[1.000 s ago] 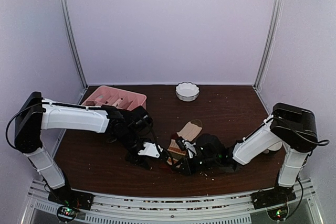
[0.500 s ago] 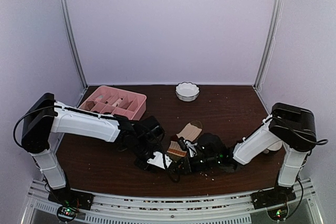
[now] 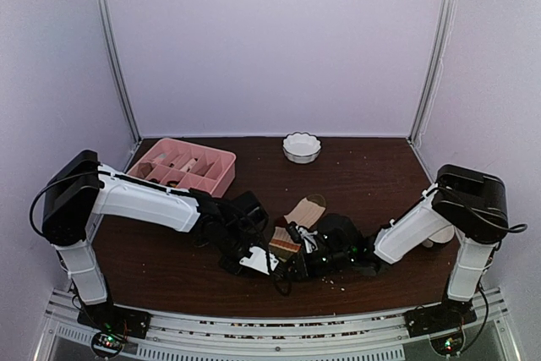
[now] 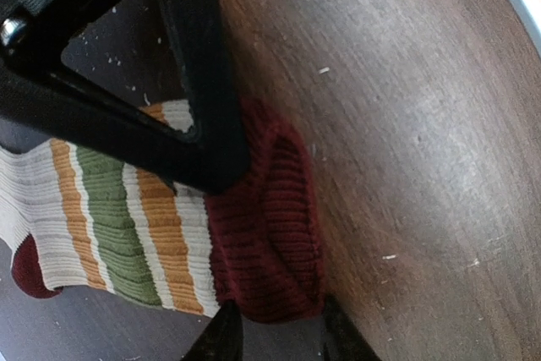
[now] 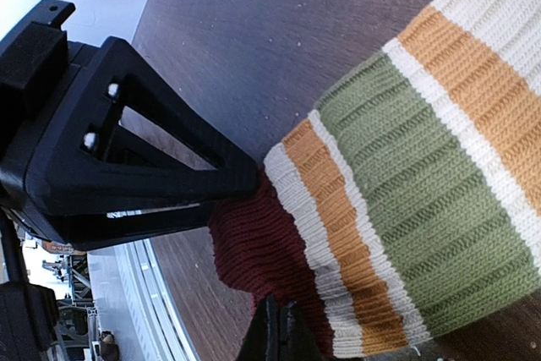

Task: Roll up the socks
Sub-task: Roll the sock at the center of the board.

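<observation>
Rolling the striped beige knit sock (image 4: 110, 226) needs its dark-red cuff (image 4: 270, 234) deep between the tips of the left pincer (image 4: 277, 337) — grip unclear — right pincer (image 5: 272, 331) clenched.

Pink compartment tray (image 3: 221, 173) and white scalloped bowl (image 3: 302, 156) sit apart on the dark table (image 3: 372, 179).

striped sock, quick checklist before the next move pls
1. right claw shut on the striped sock at its red cuff: ok
2. left claw gripping that cuff: cannot tell; its fingertips straddle the edge
3. room between the two claws: not ok; both crowd the same cuff end
4. pink tray and white bowl out of the way: ok
5. roll started: cannot tell; the arms hide the cuff end from above
</observation>
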`<state>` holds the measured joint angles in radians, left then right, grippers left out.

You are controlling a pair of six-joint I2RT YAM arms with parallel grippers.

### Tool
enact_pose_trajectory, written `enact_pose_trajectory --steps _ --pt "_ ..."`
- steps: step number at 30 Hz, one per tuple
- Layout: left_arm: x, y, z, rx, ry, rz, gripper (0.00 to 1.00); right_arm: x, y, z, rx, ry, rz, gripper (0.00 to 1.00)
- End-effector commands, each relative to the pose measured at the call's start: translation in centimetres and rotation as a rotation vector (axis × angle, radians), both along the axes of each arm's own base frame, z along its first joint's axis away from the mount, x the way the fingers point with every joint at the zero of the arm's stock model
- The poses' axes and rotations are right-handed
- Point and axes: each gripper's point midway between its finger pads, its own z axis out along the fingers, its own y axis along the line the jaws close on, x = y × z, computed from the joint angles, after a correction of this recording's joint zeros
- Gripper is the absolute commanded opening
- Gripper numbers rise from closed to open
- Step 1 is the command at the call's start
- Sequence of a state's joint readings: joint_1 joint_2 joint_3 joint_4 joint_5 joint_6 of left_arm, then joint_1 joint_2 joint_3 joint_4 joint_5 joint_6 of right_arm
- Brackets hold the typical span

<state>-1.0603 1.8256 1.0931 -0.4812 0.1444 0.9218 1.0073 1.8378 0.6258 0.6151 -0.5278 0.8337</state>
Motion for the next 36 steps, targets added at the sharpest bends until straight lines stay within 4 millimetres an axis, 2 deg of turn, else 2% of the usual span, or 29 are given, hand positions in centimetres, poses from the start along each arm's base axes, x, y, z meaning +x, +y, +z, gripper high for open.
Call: enact_pose_trajectory --steps 1,5,12,14,15,16,17,18,19,25,29,32,36 --pt "0.2 -0.6 0.1 -0.008 -0.003 0.007 0.33 0.4 0.6 0.7 0.024 -0.007 0.009 0.00" --pt "0.2 -1.0 -0.1 -0.007 0.009 0.017 0.29 0.6 0.8 0.9 0.035 -0.004 0.007 0.00" --pt "0.0 -1.4 -0.5 0.010 0.066 0.050 0.01 0.8 0.2 0.5 -0.017 -0.044 0.005 0.00" --pt "-0.1 -1.3 -0.3 0.017 0.110 0.073 0.00 1.3 -0.6 0.2 -0.074 -0.087 -0.009 0.03" --pt "-0.1 -1.2 0.0 0.017 0.141 0.086 0.00 1.6 -1.0 0.1 -0.105 -0.117 -0.017 0.10" --pt "-0.2 -1.1 0.1 0.022 0.178 0.102 0.00 2.1 -1.5 0.1 -0.143 -0.157 -0.031 0.24" --pt "-0.2 -1.0 0.3 0.023 0.212 0.119 0.00 2.5 -1.9 0.5 -0.169 -0.199 -0.040 0.50" --pt "-0.2 -0.8 0.5 0.026 0.248 0.136 0.00 2.9 -2.5 0.7 -0.206 -0.239 -0.051 0.93" --pt "-0.1 -0.7 0.7 0.026 0.280 0.152 0.00 3.3 -2.9 1.1 -0.232 -0.283 -0.065 0.99" --pt "0.3 -0.3 2.0 0.024 0.403 0.217 0.00 6.4 -6.1 4.5 -0.379 -0.523 -0.205 1.00" --pt "-0.1 -0.1 2.3 0.038 0.435 0.220 0.00 7.5 -8.0 6.8 -0.308 -0.582 -0.359 1.00" --pt "-0.3 0.1 2.3 0.050 0.455 0.223 0.00 8.4 -9.8 7.1 -0.269 -0.549 -0.493 1.00" --pt "-0.5 0.2 2.2 0.067 0.500 0.238 0.00 8.1 -9.2 6.7 -0.274 -0.591 -0.418 1.00"
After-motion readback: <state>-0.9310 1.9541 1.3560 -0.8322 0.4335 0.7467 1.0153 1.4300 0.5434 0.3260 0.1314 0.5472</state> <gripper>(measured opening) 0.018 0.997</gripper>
